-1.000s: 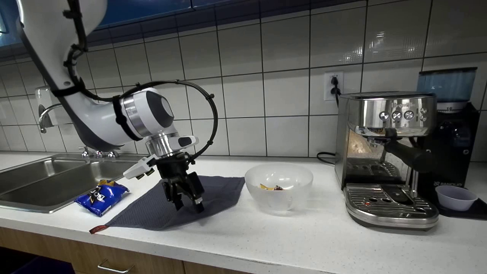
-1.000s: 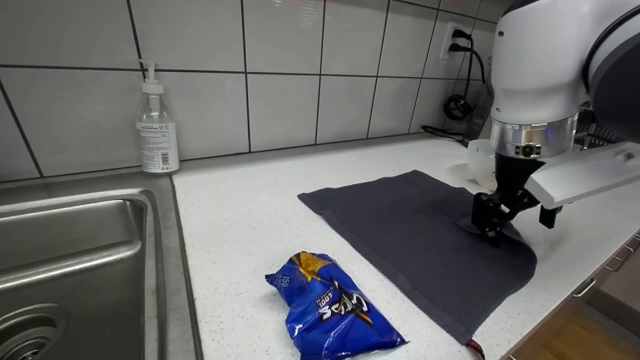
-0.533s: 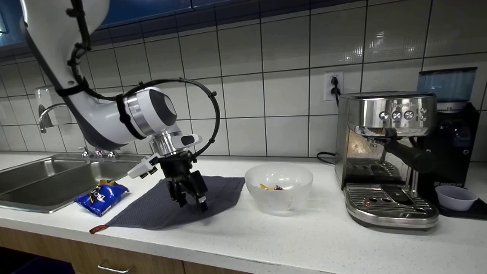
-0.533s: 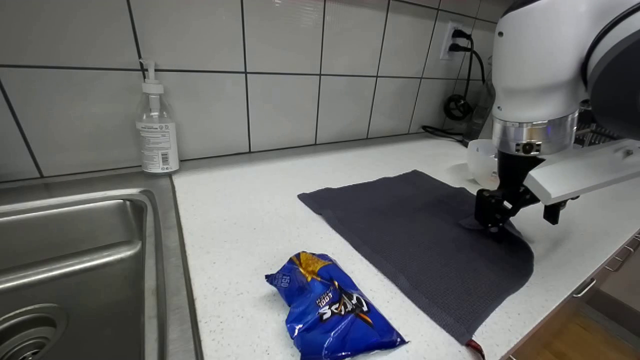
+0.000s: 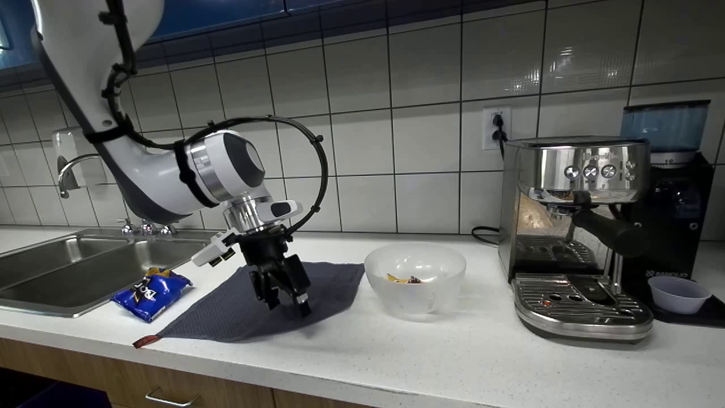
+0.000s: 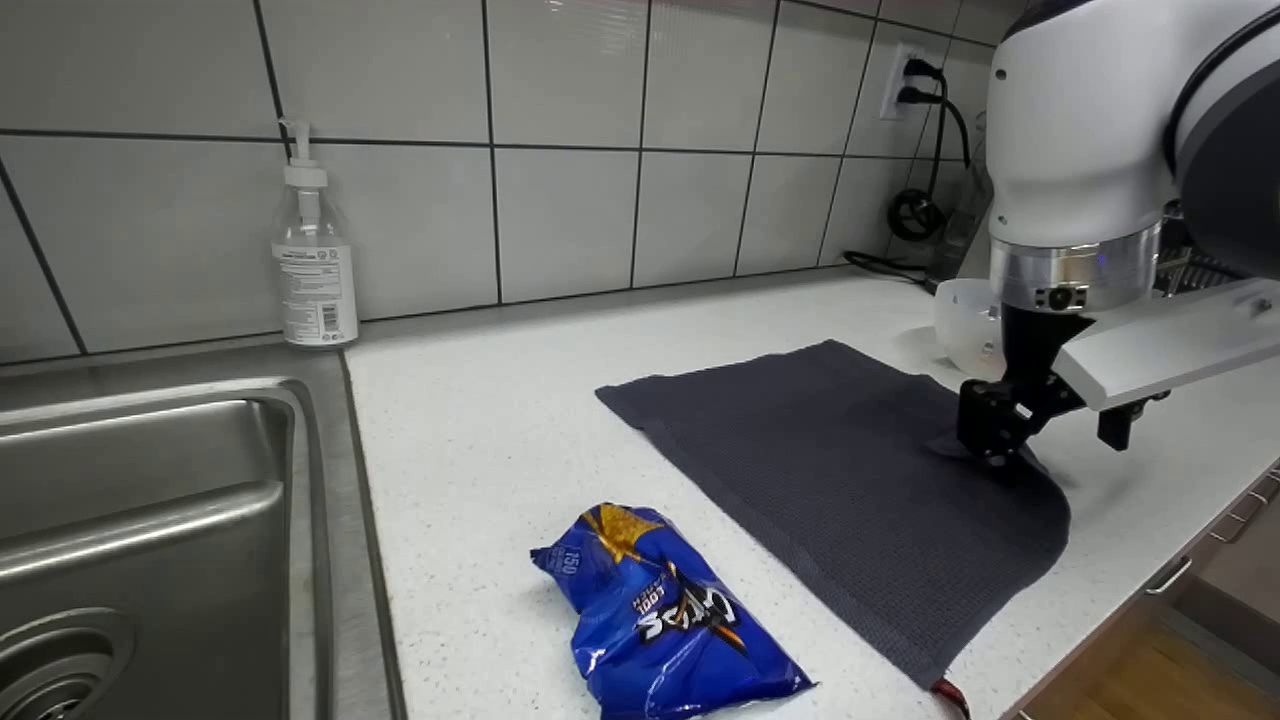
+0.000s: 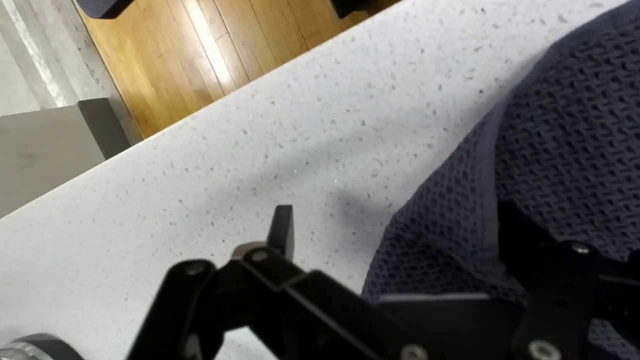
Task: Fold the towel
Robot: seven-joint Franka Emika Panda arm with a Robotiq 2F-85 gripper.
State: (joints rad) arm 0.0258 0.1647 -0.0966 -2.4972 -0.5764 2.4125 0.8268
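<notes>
The towel point(image 6: 830, 480), a dark slate-grey cloth, lies mostly flat on the counter, with a red tag at its front corner. Along the edge near the bowl it curls over, and a small flap of it is turned back, clearest in the wrist view, where the towel point(image 7: 575, 135) fills the right side. My gripper point(image 5: 288, 305) is over that curled edge, its jaws wide apart. In the wrist view one of its fingers point(image 7: 282, 230) is above bare counter, while the opposite one stands by the flap's hem. Whether that fingertip touches the cloth I cannot tell.
A clear bowl point(image 5: 416, 283) with something yellow inside stands beside the towel. The blue chip bag point(image 6: 670, 620) lies between towel and sink point(image 6: 300, 560). A coffee machine point(image 5: 578, 238) is further right. The counter's front edge point(image 7: 230, 95) runs close by.
Over the last second my gripper has shifted slightly to the right in both exterior views, jaws still apart. The towel's curled edge has moved a little.
</notes>
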